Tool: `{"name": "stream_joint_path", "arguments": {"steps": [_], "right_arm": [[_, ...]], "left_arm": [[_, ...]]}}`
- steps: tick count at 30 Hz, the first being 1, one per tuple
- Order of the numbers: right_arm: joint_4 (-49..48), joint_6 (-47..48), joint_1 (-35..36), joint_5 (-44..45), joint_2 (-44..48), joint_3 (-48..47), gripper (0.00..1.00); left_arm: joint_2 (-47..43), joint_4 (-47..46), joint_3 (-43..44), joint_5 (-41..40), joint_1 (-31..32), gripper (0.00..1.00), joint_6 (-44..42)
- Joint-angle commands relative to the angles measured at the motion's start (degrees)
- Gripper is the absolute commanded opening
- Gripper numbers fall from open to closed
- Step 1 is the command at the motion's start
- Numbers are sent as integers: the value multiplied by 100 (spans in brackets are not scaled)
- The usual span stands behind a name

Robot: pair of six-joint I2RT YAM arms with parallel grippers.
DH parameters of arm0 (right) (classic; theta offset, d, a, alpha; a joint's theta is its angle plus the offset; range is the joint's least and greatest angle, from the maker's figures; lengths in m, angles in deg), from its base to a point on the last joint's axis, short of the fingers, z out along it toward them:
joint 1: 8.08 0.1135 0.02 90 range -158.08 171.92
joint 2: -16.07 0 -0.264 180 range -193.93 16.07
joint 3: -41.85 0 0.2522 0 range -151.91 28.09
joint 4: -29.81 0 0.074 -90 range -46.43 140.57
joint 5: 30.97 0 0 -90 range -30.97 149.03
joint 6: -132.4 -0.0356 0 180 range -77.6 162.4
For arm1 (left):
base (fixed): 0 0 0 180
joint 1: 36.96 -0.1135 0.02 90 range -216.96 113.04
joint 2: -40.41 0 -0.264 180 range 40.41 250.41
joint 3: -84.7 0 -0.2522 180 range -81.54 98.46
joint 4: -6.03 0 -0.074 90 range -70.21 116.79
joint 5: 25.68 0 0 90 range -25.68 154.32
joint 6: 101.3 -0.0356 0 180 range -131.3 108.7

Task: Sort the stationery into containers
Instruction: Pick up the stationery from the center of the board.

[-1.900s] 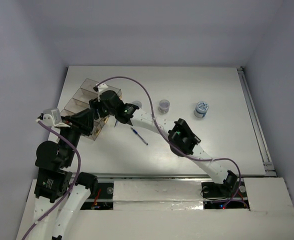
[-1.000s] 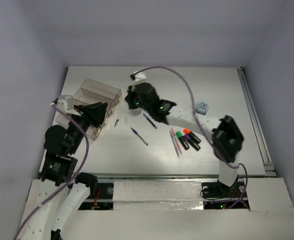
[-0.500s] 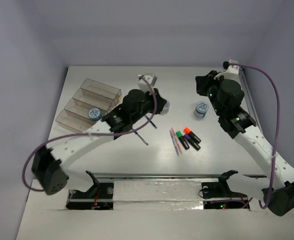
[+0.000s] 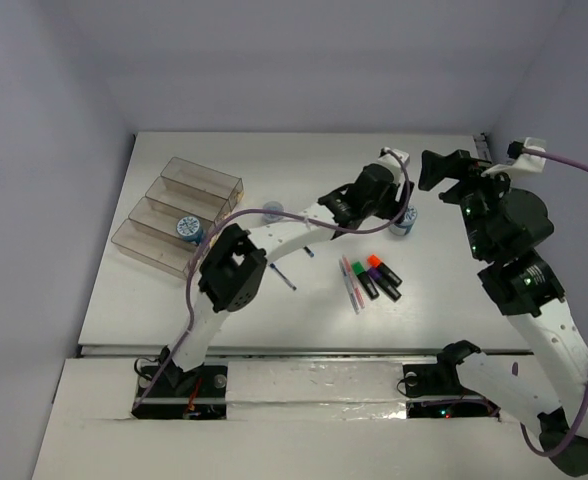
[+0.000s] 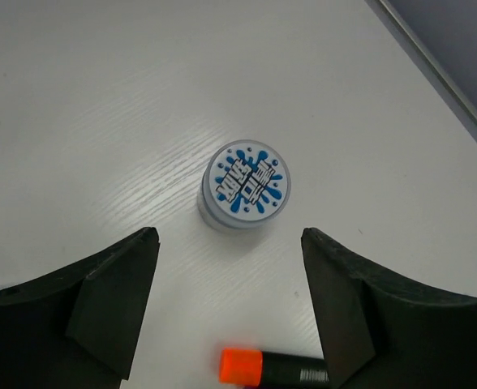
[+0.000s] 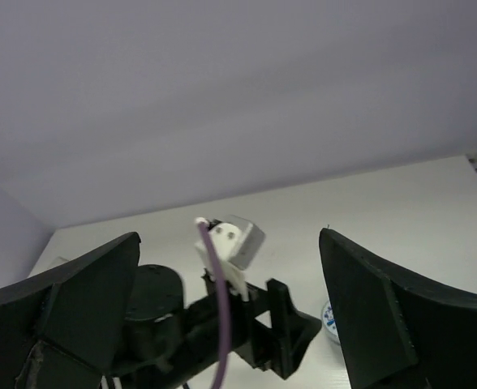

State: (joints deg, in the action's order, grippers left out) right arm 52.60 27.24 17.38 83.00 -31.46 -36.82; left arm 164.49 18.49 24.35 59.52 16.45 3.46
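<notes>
A blue-and-white jar (image 5: 245, 185) stands on the table just beyond my open left gripper (image 5: 229, 239), whose jaws hang above it without touching. From above, that jar (image 4: 407, 222) peeks out beside the left gripper (image 4: 394, 206). An orange-capped marker (image 5: 240, 366) lies under the jaws. The markers (image 4: 381, 278) and slim pens (image 4: 350, 282) lie mid-table. One jar (image 4: 187, 227) sits in the containers (image 4: 164, 205); another jar (image 4: 272, 211) stands on the table. My right gripper (image 4: 444, 168) is raised at the right, open and empty (image 6: 229, 239).
A blue pen (image 4: 286, 281) lies partly under the left forearm (image 4: 294, 232), which spans the table's middle. The right wrist view looks down on the left wrist camera (image 6: 232, 241). A metal rail (image 4: 509, 240) runs along the right edge of the table.
The left arm swung right across the table to the jar at the right and opened its jaws. The right arm pulled back and up from that jar, jaws now open.
</notes>
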Motion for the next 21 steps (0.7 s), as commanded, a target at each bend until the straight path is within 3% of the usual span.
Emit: {"name": "stream_joint_path", "arguments": {"steps": [1,9,21], "right_arm": [[-34,285,-49,108,51,-181,97],[-297,347,-49,-277,33,4,100],[-394,338,-49,-735,-90,127,100]], "left_arm": [[335,515,993,-65,56,70,-325],[1706,1290,2725,-127,108,82,-571],[2446,1317,3289,101,108,84,-580]]}}
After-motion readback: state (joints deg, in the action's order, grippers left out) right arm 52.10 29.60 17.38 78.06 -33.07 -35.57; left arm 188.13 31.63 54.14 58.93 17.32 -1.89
